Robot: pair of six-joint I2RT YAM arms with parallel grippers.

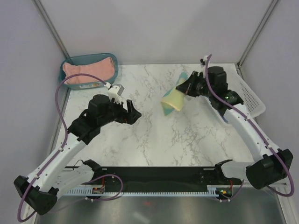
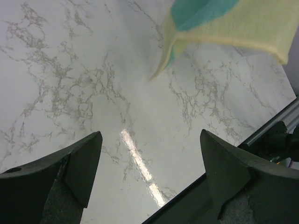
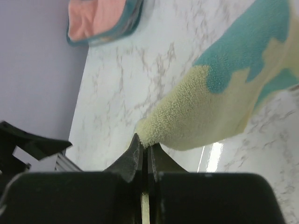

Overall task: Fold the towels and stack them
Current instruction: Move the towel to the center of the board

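The right gripper [image 3: 145, 150] is pinched shut on a corner of the yellow whale-print towel [image 1: 172, 100], which hangs from it at about 1 o'clock. The left gripper [image 1: 132, 112] stands wide and empty near the centre. The pink towel [image 1: 88, 72] lies folded in the teal bin [image 1: 65, 74] at 10 o'clock. One towel seems folded already, so the work is under way.

Fuzzy terry-cloth yellow towel [image 3: 201, 116], glossy marble-look table [image 1: 154, 135], teal plastic bin [image 1: 88, 60].

The marbled table [image 1: 154, 140] carries a teal bin [image 1: 64, 73] far left and a white perforated basket [image 1: 251, 95] far right.
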